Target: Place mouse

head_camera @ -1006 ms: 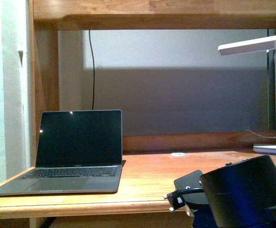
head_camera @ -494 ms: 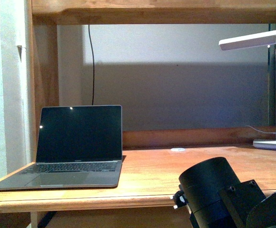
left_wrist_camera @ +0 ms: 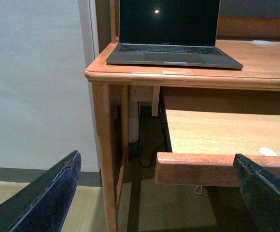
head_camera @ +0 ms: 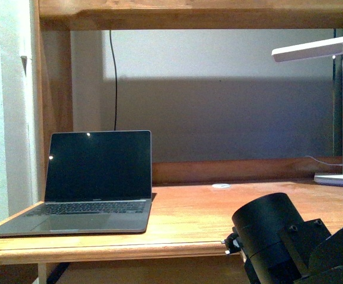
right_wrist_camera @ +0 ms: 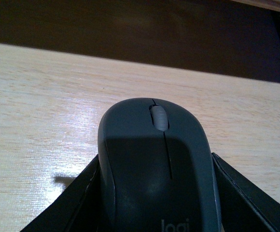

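Mouse [right_wrist_camera: 157, 183] clamped in the right gripper [right_wrist_camera: 154, 155]
Its jaws press both sides of the mouse, which sits over pale wood. The left gripper [left_wrist_camera: 155, 162] hangs with jaws wide apart, facing the desk [left_wrist_camera: 188, 77]. In the front view, the laptop [head_camera: 94, 177] sits lower left, the lamp [head_camera: 337, 50] upper right, the right arm [head_camera: 290, 242] lower right.

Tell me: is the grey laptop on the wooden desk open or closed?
Open. The slim grey metal laptop has its lid raised, so the keyboard and dark screen show in the front and left wrist views.
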`<state>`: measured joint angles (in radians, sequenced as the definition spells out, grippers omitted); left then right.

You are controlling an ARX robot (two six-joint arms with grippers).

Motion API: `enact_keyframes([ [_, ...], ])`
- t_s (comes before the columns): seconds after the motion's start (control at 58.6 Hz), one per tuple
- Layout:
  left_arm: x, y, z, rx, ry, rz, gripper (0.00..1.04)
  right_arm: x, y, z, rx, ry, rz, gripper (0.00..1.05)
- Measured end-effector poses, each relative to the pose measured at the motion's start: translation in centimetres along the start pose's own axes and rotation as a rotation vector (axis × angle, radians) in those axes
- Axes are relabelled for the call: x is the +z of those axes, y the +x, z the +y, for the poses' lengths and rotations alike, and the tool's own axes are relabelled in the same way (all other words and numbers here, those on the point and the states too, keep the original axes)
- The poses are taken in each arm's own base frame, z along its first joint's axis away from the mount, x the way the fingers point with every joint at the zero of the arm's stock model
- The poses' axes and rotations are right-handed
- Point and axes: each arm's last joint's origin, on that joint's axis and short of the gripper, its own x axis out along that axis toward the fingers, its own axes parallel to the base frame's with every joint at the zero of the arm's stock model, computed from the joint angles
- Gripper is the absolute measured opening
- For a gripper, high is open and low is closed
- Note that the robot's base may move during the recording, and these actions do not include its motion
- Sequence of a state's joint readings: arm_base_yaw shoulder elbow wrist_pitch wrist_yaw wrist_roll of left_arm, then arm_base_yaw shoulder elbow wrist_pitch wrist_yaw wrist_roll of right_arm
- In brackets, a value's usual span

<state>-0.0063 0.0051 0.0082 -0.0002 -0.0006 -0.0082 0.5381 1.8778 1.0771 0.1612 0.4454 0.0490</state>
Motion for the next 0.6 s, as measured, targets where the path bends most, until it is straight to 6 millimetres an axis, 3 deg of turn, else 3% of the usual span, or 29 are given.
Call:
enact_keyframes([
  [0.119, 0.0, 0.0, 0.0, 0.000, 0.000, 0.000, 0.97, 1.1, -1.9, -1.4, -0.008, 0.026, -0.033, 0.57],
  [0.324, 0.0, 0.0, 0.0, 0.000, 0.000, 0.000, 0.97, 5.5, -5.5, -3.7, -0.019, 0.094, -0.134, 0.57],
  [0.46, 0.0, 0.0, 0.0, 0.000, 0.000, 0.000, 0.97, 8.4, -5.7, -2.7, -0.015, 0.097, -0.176, 0.57],
  [0.597, 0.0, 0.0, 0.0, 0.000, 0.000, 0.000, 0.97, 11.4, -4.0, -0.1, -0.020, 0.080, -0.174, 0.57],
])
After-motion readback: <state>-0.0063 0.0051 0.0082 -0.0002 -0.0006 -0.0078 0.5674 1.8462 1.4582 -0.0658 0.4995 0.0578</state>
